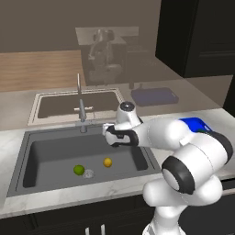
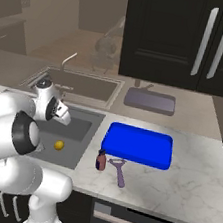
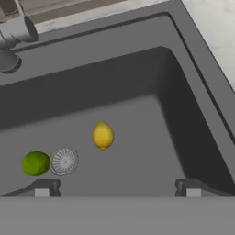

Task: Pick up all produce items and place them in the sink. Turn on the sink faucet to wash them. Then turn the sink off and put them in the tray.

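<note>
gripper open, holding nothing, above sink; lemon just ahead, lime beside drain.

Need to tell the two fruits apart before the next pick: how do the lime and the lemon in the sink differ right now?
The lime is green and round; the lemon is yellow and slightly elongated. The lime sits right beside the drain, nearly touching it; the lemon lies apart from it, farther along the floor of the sink. Both are small, rest loose on the basin floor, and neither is held.
</note>
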